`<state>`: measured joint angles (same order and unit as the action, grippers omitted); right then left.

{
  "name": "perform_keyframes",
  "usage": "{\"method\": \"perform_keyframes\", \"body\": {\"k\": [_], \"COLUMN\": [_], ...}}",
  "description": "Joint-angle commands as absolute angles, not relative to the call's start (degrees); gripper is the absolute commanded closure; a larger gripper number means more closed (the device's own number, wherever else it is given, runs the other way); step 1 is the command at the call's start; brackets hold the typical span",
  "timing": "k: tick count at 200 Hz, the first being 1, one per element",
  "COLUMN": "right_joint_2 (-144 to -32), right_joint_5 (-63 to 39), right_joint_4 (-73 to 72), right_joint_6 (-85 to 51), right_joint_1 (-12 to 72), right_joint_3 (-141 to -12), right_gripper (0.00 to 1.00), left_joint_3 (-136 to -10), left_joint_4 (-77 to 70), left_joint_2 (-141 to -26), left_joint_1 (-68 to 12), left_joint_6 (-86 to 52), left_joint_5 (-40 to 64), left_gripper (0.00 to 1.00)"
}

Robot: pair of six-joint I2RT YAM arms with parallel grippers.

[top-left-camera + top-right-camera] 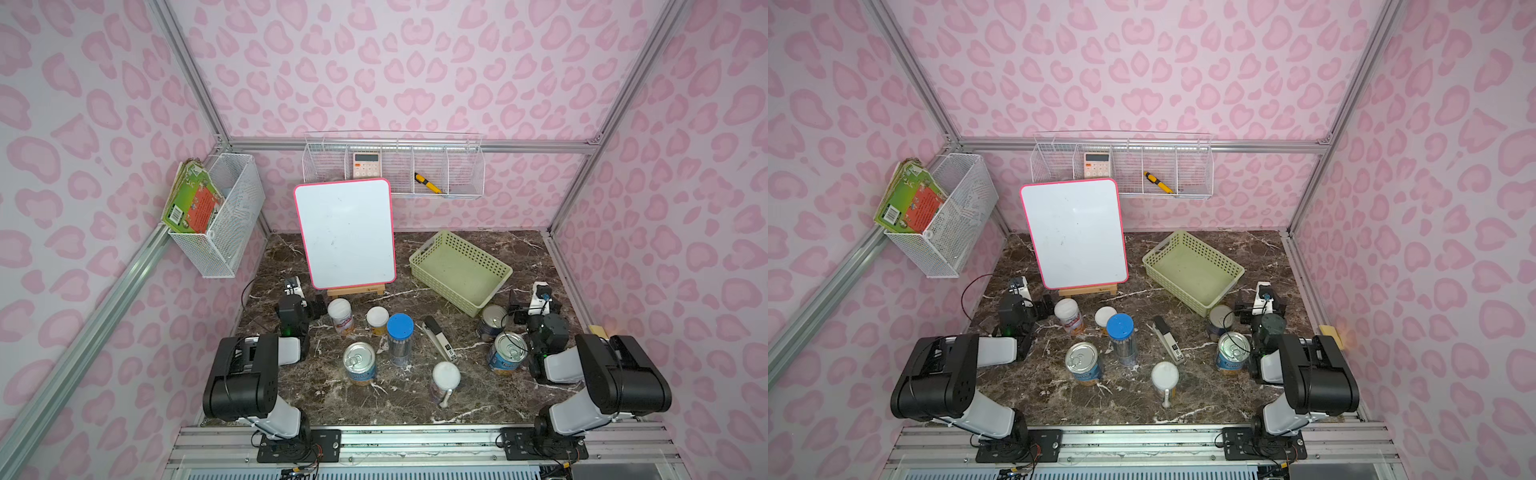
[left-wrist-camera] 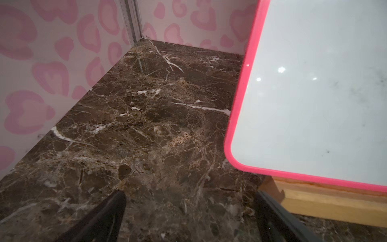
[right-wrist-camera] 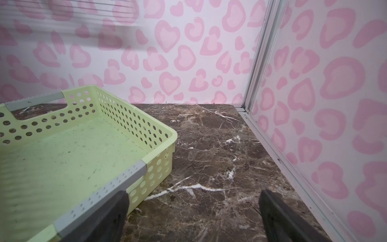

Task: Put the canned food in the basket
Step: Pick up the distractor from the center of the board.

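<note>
1. Pale green perforated plastic: the basket point(image 1: 453, 270) sits empty on a brown marble table point(image 1: 324, 399). Its long axis slants from the back wall toward the robot's right arm.
2. We count six pieces of canned food, all upright on the table and all outside the basket, on the robot's side of it.
3. One silver-topped can point(image 1: 492, 322) stands just beside the basket's near end. A second silver-topped can point(image 1: 509, 353) stands a little further from the basket, toward the robot.
4. Further from the basket, toward the left arm, stand a white-lidded can point(image 1: 445, 380), a third silver-topped can point(image 1: 360, 363), a second white-lidded can point(image 1: 377, 320) and a third white-lidded can point(image 1: 340, 316).
5. The right gripper point(image 3: 193, 193) hangs just off the basket's near corner, pointing past it toward the back wall. Its jaws are spread wide, with only bare marble between them.
6. In the right wrist view one finger point(image 3: 109, 215) overlaps the basket's grey-trimmed rim. We cannot tell whether it touches.
7. The two cans by the basket lie behind this gripper's fingertips, beside the right arm, and the wrist view does not show them. We judge that the right arm is the nearer one, and that it must draw back before it can close on a can's upright side.
8. The left gripper point(image 2: 189, 194) is well apart from the basket, beyond the whiteboard point(image 1: 345, 232). Its jaws are also wide apart and empty.
</note>
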<state>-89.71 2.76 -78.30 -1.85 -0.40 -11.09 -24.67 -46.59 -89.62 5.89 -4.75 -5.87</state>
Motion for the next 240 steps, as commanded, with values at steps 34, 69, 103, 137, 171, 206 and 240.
{"method": "perform_keyframes", "body": {"k": [34, 69, 103, 137, 171, 206, 240], "right_joint_2": [-89.65, -89.65, -89.55, -79.79, -66.79, -58.99, -65.54], "right_joint_5": [1.98, 1.85, 1.21, 7.62, 14.35, 21.22, 12.15], "right_joint_4": [-78.84, -78.92, -79.09, -73.93, -42.68, -16.43, 10.25], "right_joint_6": [-1.93, -1.93, -2.15, -4.77, -11.40, -12.58, -11.98], "right_joint_1": [-0.43, -0.51, -0.87, -1.07, -0.42, 4.16, 7.93], "right_joint_3": [-11.16, -11.17, -11.02, -9.40, -19.58, -32.31, -56.41], "right_gripper": [0.00, 0.00, 0.00, 0.00, 0.00, 0.00, 0.00], "left_joint_3": [-24.78, -24.78, -24.48, -32.66, -44.79, -71.40, -97.59], "left_joint_4": [-46.85, -46.85, -47.08, -24.47, -0.58, 40.72, 66.04], "left_joint_2": [-89.40, -89.44, -89.30, -77.59, -64.49, -60.87, -73.35], "left_joint_1": [5.95, 5.97, 5.91, 3.51, -4.67, -20.12, -40.75], "left_joint_6": [-4.87, -4.92, -4.68, -5.75, -2.80, -2.39, -10.44], "left_joint_5": [-5.71, -5.71, -5.69, -13.12, -22.78, -15.11, -6.50], "left_gripper": [0.01, 0.01, 0.01, 0.01, 0.01, 0.00, 0.01]}}
